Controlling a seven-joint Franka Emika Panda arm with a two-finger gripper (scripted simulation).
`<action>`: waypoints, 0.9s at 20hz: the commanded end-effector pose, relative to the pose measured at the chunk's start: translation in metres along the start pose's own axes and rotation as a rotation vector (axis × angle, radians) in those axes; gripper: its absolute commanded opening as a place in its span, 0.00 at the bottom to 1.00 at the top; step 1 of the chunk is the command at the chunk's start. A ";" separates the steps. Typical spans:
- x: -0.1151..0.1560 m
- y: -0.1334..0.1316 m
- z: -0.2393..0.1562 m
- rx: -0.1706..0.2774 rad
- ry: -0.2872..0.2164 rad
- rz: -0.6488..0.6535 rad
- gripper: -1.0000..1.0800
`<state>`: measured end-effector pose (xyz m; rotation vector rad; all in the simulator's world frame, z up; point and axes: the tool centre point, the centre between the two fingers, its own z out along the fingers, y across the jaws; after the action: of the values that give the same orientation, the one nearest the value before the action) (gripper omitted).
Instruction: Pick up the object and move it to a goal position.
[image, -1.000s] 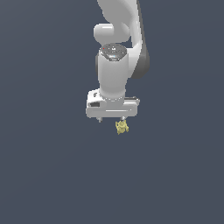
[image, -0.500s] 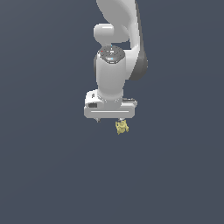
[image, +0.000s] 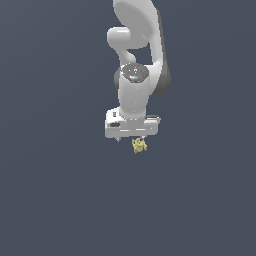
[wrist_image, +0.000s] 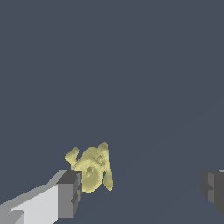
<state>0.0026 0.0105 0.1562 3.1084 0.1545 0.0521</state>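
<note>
Plain dark slate-blue backdrop, evenly lit, possibly a bare floor

Only the object (wrist_image: 92, 169) beside tool (wrist_image: 140, 191).

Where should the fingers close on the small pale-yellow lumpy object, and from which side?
Probably across the rounded middle of the pale-yellow lumpy object, coming from above, avoiding its thin protrusions. It sits beside one dark fingertip, well off-centre in the open gripper, so centre first.

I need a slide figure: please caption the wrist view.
Wrist view: open tool with the yellow object beside one finger, far from the other, not yet gripped.
</note>
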 end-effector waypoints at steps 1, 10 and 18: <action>-0.009 -0.013 0.016 0.008 -0.008 -0.039 0.96; -0.039 -0.050 0.059 0.031 -0.027 -0.149 0.96; -0.042 -0.053 0.065 0.032 -0.030 -0.157 0.96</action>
<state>-0.0415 0.0574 0.0904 3.1151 0.4019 0.0000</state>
